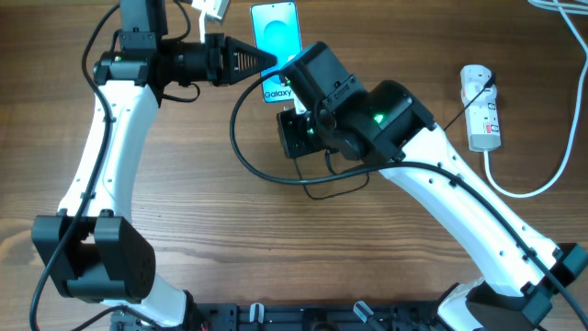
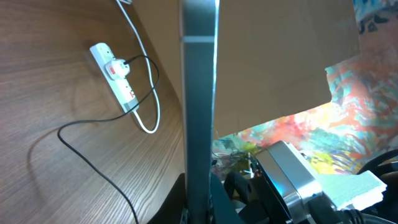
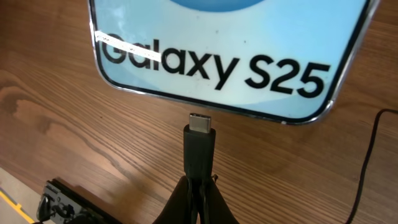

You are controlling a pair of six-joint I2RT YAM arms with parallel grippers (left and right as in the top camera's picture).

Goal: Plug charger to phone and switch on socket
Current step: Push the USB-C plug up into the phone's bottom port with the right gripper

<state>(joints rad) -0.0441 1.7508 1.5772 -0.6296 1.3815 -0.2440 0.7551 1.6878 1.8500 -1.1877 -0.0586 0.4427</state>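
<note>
The right pincer (image 3: 199, 190) is clenched on the stiff-looking charger (image 3: 199, 140) plug, tip just short of the bottom edge of the phone (image 3: 217, 56), and the left pincer (image 1: 266, 62) pinches that likely slick, light slab by its side at the far end of the worktop (image 1: 184, 230).

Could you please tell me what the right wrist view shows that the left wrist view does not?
Only the right wrist view: the charger with its connector tip, pinched in the right gripper, pointing at the lettered end of the phone and not yet plugged in.
Only the left wrist view: the socket with a plug in it, its white cord, and the phone seen edge-on in the left gripper.
Both: the phone, a stretch of the charger's black cable, and the wooden table.
</note>
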